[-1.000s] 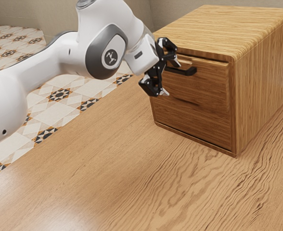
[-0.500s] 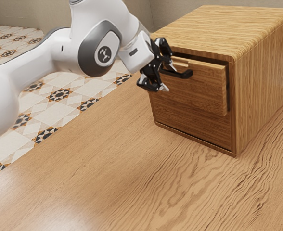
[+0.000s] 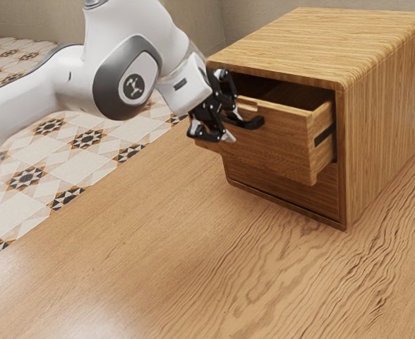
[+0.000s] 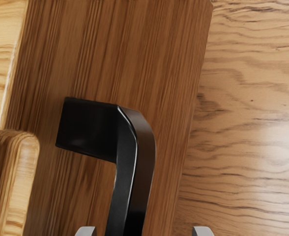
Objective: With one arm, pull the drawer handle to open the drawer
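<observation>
A wooden cabinet (image 3: 377, 106) stands on the wooden floor at the exterior view's right. Its top drawer (image 3: 285, 138) is pulled partly out, and the dark cavity behind it shows. A black bar handle (image 3: 248, 123) runs across the drawer front. My black gripper (image 3: 218, 116) is open around the handle's end nearest the arm. In the wrist view the black handle (image 4: 130, 172) rises from between my two grey fingertips (image 4: 85, 230) against the drawer front (image 4: 110, 59).
A lower drawer front (image 3: 281, 176) sits flush in the cabinet below the open one. Patterned tile floor (image 3: 73, 155) lies at the exterior view's left, wooden floor (image 3: 229, 268) in front of the cabinet.
My arm has drawn back toward the exterior view's left with the handle between its open fingers. The top drawer has slid from nearly closed to well out of the cabinet.
</observation>
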Robot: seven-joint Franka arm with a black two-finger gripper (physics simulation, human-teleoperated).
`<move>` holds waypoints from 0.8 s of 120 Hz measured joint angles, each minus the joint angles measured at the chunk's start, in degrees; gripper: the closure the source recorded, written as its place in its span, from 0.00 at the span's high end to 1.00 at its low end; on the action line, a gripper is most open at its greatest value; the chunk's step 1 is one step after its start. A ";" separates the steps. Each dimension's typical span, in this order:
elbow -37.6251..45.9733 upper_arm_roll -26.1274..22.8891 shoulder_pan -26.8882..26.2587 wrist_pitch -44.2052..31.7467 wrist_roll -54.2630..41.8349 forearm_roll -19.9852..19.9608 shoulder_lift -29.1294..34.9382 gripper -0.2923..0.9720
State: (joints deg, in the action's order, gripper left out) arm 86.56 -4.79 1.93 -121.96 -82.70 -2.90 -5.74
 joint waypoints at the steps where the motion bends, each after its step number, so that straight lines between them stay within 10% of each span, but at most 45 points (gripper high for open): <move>1: 0.17 0.01 0.00 0.00 0.03 0.00 0.12 0.38; 96: 17.37 -0.13 0.00 -1.51 1.81 0.43 15.35 0.35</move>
State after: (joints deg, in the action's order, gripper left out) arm 103.93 -4.92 1.94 -123.47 -80.89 -2.47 9.61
